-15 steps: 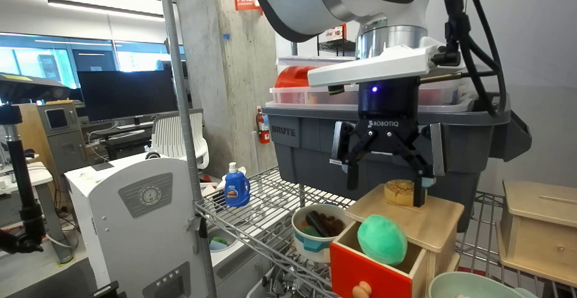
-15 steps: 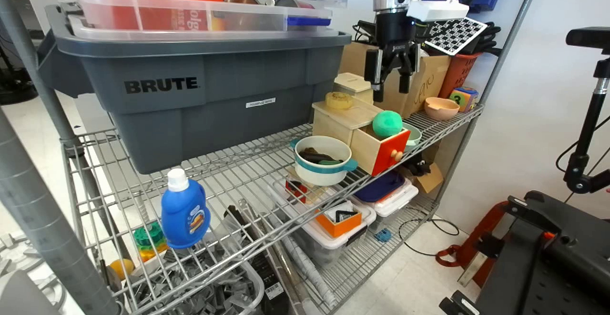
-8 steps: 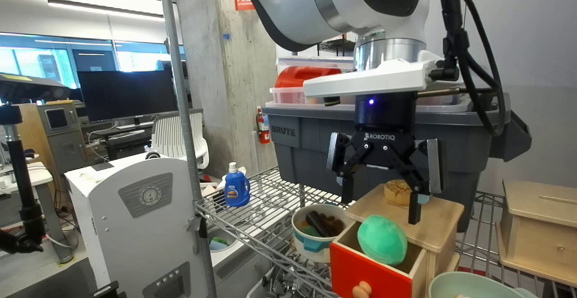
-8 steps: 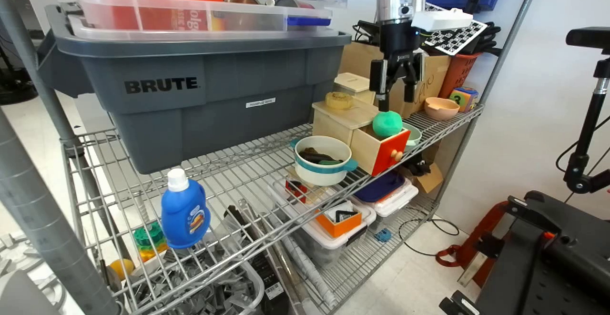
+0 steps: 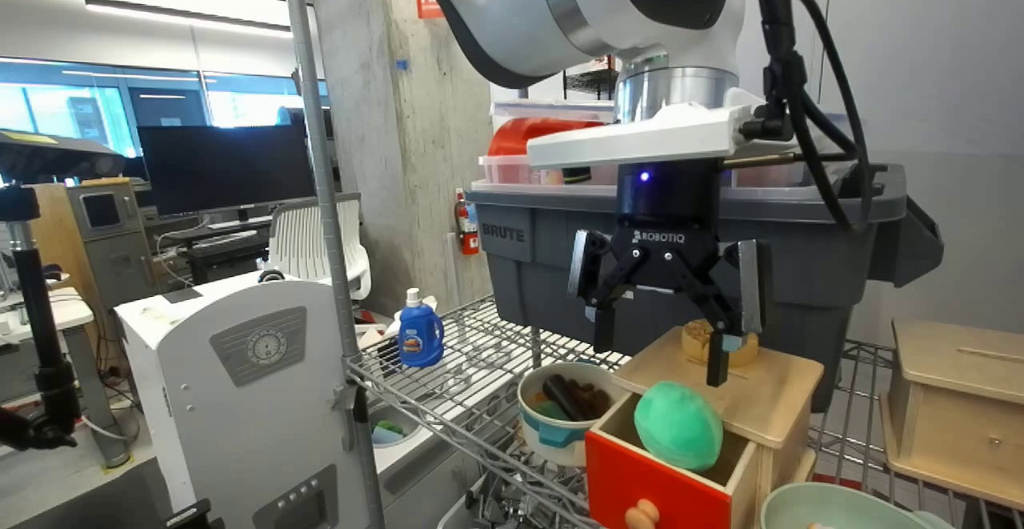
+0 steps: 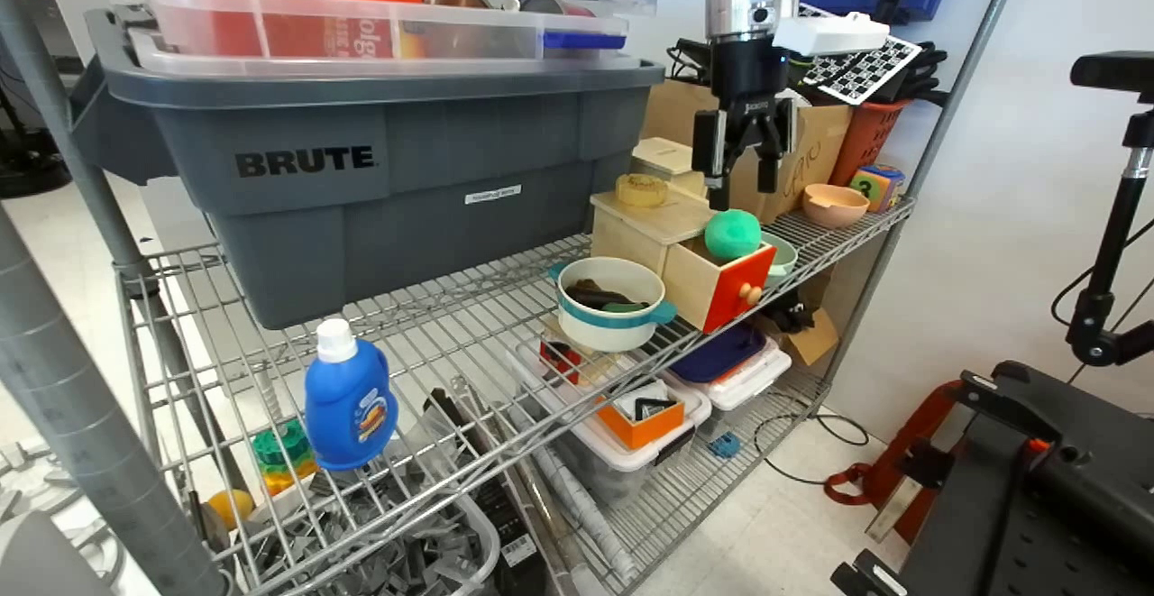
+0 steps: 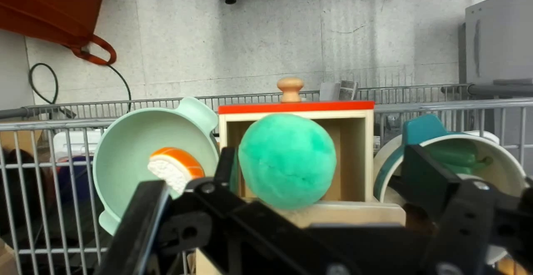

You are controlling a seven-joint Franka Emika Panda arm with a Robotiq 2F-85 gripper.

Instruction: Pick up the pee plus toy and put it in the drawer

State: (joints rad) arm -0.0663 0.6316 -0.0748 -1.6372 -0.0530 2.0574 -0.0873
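The pee plus toy, a mint-green plush ball (image 5: pixel 678 425), sits in the pulled-out drawer and bulges above its rim. It also shows in an exterior view (image 6: pixel 732 235) and in the wrist view (image 7: pixel 287 160). The drawer has a red-orange front (image 5: pixel 652 477) with a round wooden knob and stands open from the light-wood box (image 5: pixel 768 389). My gripper (image 5: pixel 661 353) is open and empty, above the box and the ball. In the wrist view the ball lies between the spread fingers (image 7: pixel 322 167), nearer the left finger; whether that finger touches it cannot be told.
A yellow rounded toy (image 6: pixel 641 189) lies on the box top. A cream and teal pot (image 6: pixel 609 303) stands beside the drawer; a pale green bowl (image 7: pixel 145 158) stands on its other side. The big grey tote (image 6: pixel 424 181) is behind. A blue bottle (image 6: pixel 350 398) stands on the wire shelf.
My open gripper has come down toward the ball, then shifted slightly sideways toward the pot side and a touch up. The ball and drawer have not moved.
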